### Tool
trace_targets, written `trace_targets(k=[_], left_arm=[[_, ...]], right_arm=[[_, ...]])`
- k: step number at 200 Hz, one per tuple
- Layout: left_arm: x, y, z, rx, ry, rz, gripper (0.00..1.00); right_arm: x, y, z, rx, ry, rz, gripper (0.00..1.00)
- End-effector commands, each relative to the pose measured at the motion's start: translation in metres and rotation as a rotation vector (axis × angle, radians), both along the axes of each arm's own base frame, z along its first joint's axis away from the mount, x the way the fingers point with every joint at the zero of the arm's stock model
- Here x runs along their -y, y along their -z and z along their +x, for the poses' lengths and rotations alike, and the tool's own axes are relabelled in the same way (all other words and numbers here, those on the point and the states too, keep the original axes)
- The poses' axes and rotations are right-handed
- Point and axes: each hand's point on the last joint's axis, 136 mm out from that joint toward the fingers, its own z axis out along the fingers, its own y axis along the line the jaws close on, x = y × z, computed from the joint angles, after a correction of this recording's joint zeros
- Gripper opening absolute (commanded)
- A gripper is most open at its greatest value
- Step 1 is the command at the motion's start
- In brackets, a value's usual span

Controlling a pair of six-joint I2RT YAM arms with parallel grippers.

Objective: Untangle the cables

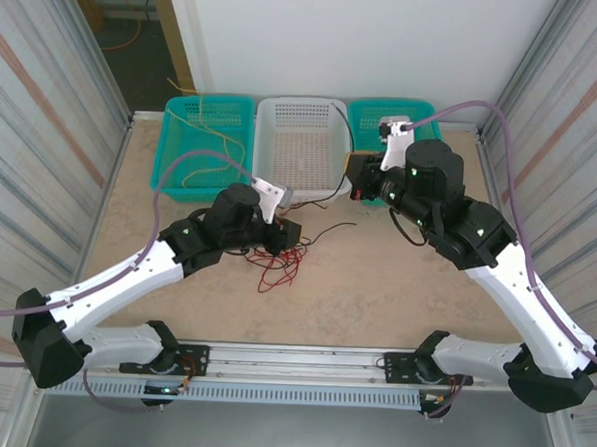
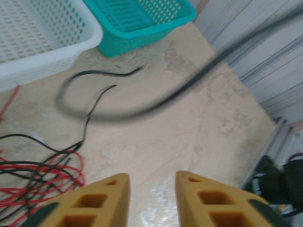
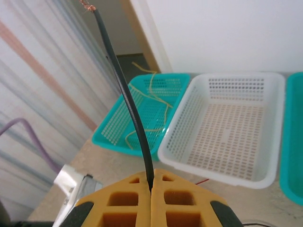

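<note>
The right tool (image 3: pixel 151 183) clamps one black cable (image 3: pixel 128 99); left tool (image 2: pixel 152 183) gapes empty. Two teal baskets (image 1: pixel 170 142) flank one white basket (image 1: pixel 263 132); red cables (image 1: pixel 273 272) before it.

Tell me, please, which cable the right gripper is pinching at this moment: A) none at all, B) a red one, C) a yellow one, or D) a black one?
D: in the right wrist view the right gripper has its jaws shut on a black cable, which rises straight up from between the yellow fingers.
</note>
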Motion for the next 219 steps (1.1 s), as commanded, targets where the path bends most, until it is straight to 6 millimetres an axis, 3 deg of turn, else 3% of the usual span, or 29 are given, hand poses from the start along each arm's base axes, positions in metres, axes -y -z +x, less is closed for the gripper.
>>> trace_targets(k=[1, 30, 74, 92, 110, 113, 120, 132, 147, 157, 179, 219], left_arm=[[-0.024, 0.003, 0.011, 0.028, -0.118, 0.093, 0.55], [-0.055, 0.025, 0.028, 0.000, -0.237, 0.208, 0.71], [-0.094, 0.060, 0.060, -0.126, -0.391, 0.250, 0.73], [-0.103, 0.075, 0.076, -0.164, -0.428, 0.230, 0.75], [-0.106, 0.089, 0.089, -0.204, -0.451, 0.204, 0.76], [-0.106, 0.091, 0.091, -0.208, -0.452, 0.200, 0.76], [-0.104, 0.096, 0.095, -0.217, -0.449, 0.197, 0.77], [-0.098, 0.104, 0.098, -0.231, -0.433, 0.190, 0.77], [-0.089, 0.118, 0.101, -0.266, -0.411, 0.184, 0.76], [-0.084, 0.128, 0.101, -0.294, -0.394, 0.182, 0.75], [-0.081, 0.148, 0.100, -0.333, -0.384, 0.186, 0.74], [-0.071, 0.171, 0.092, -0.385, -0.349, 0.183, 0.71]], right_arm=[[0.023, -0.028, 0.012, 0.041, 0.079, 0.031, 0.00], [0.058, -0.026, 0.046, 0.004, 0.216, -0.023, 0.00], [0.117, -0.011, 0.113, -0.049, 0.404, -0.060, 0.00], [0.140, 0.008, 0.146, -0.102, 0.463, -0.066, 0.00], [0.158, 0.043, 0.179, -0.183, 0.506, -0.077, 0.00], [0.161, 0.037, 0.184, -0.170, 0.512, -0.068, 0.00], [0.169, 0.048, 0.195, -0.198, 0.525, -0.066, 0.03], [0.181, 0.075, 0.213, -0.276, 0.547, -0.063, 0.04], [0.190, 0.109, 0.229, -0.367, 0.559, -0.061, 0.14], [0.194, 0.130, 0.235, -0.429, 0.557, -0.064, 0.28], [0.187, 0.163, 0.235, -0.524, 0.508, -0.070, 0.48], [0.167, 0.170, 0.206, -0.531, 0.463, -0.129, 0.50]])
